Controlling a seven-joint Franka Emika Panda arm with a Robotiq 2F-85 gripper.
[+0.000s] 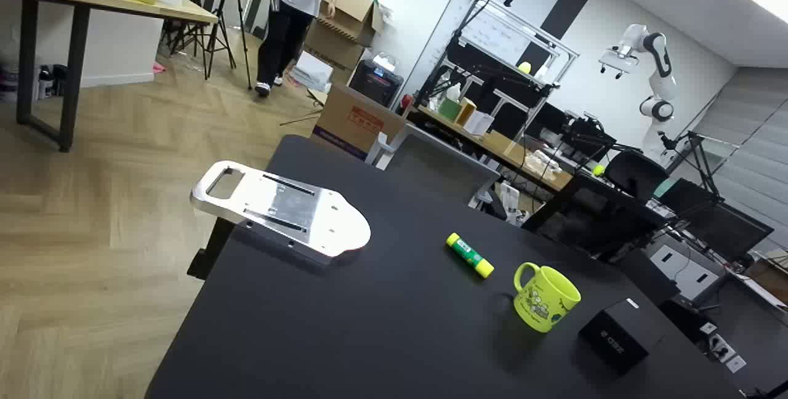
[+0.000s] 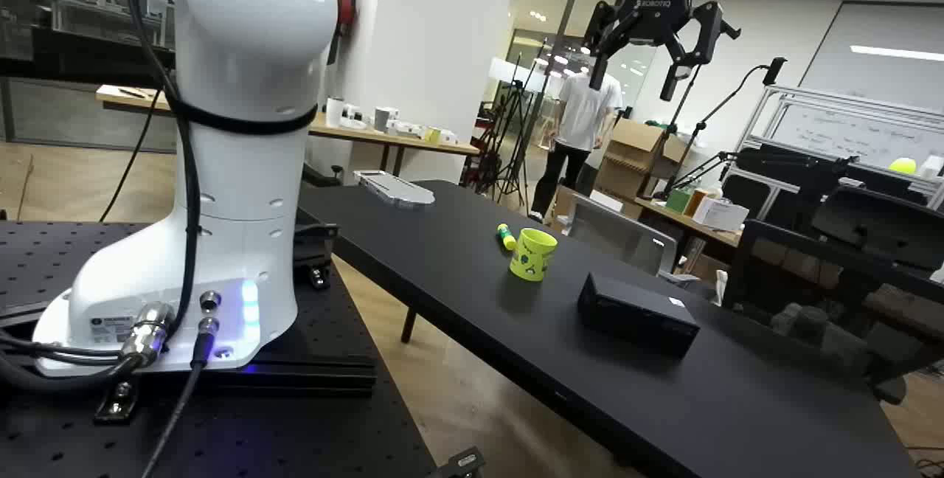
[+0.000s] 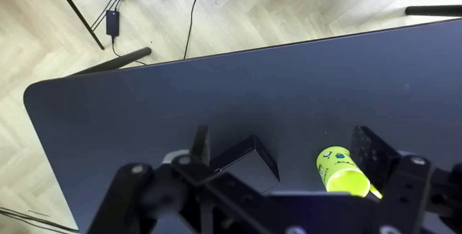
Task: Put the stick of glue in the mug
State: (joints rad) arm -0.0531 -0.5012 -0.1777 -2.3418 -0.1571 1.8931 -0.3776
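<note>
Stick of glue [image 1: 470, 255]: lying on black table [image 1: 381, 325], near upright mug [image 1: 545, 300], well below and apart from the raised gripper [image 2: 632, 87]. Gripper: jaws wide apart, holding nothing. Black box [image 2: 638, 316]: near mug, on the side away from the glue.

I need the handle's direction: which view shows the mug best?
An exterior view where the mug shows its handle clearly; in an exterior view with the mug smaller, that's hidden. Wrist view: opening visible, handle uncertain.
</note>
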